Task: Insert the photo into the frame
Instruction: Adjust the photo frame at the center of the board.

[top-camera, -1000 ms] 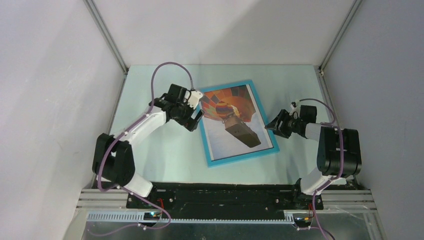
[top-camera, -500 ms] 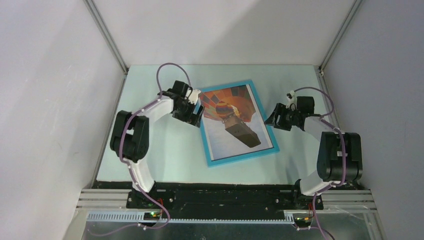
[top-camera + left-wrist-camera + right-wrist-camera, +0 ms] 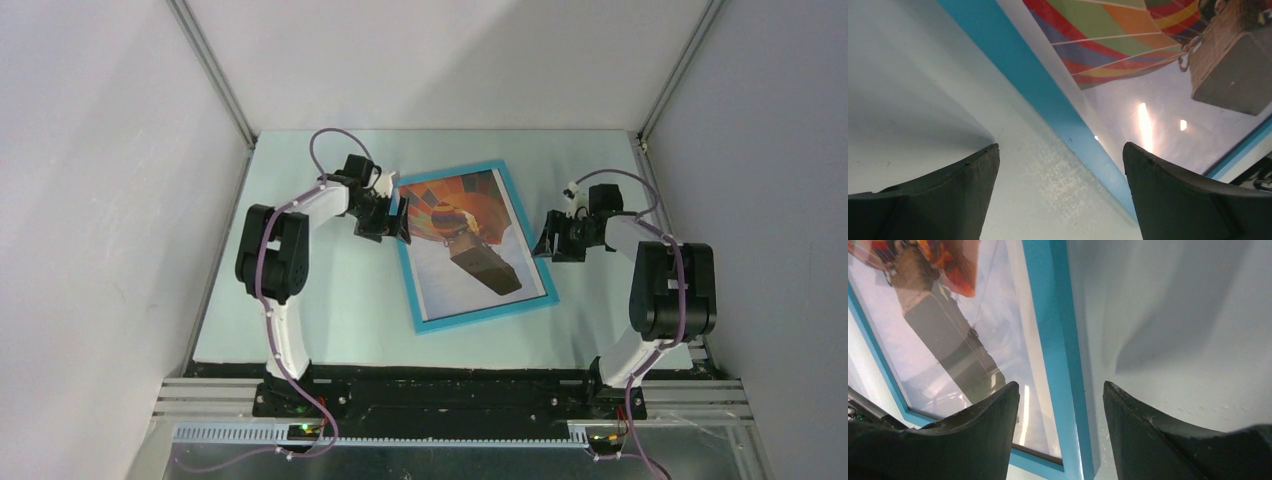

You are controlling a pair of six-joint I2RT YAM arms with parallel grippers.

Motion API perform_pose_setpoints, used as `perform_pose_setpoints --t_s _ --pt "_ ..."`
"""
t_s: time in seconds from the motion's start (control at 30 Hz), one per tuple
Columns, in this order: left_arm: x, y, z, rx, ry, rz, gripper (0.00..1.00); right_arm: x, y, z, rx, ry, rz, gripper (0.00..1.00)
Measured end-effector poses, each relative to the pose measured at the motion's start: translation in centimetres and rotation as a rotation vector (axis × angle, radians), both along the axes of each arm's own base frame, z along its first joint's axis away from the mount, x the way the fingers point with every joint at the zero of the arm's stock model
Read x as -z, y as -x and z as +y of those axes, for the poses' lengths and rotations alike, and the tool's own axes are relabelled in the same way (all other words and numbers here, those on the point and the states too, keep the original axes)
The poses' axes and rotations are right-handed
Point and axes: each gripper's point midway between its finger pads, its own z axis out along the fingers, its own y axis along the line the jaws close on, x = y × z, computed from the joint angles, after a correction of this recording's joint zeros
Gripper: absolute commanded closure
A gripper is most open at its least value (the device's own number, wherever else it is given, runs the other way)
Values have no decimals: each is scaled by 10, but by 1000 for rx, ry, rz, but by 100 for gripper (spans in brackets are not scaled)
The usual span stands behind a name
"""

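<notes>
The frame (image 3: pixel 487 316) lies flat on the table with its bright blue front up. Inside it, under reflective glazing, sits the photo (image 3: pixel 462 245) of an orange, red and blue balloon. My left gripper (image 3: pixel 400 220) stands open at the frame's left edge. In the left wrist view the left gripper (image 3: pixel 1060 146) has bare table and the blue edge of the frame (image 3: pixel 1038 95) between its fingers, with the photo (image 3: pixel 1108 40) beyond. My right gripper (image 3: pixel 545 243) is open at the right edge. In the right wrist view the right gripper (image 3: pixel 1061 384) straddles the frame's border (image 3: pixel 1053 340), holding nothing, with the photo (image 3: pixel 948 330) at the left.
The pale green table top (image 3: pixel 330 300) is walled in by white panels on the left, back and right. A black mounting rail (image 3: pixel 450 390) runs along the near edge between the two arm bases.
My left arm has folded back and its gripper has come down at the frame's left edge. My right gripper has stayed almost in place at the right edge. The frame has not moved.
</notes>
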Motion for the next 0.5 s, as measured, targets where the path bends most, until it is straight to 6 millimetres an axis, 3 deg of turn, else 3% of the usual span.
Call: perform_pose_setpoints --t_s 0.13,0.5 --pt "0 -1 -8 -12 44 17 0 16 13 7 -37 -9 74 35" --pt "-2 -2 -16 4 94 17 0 15 26 51 -228 -39 74 36"
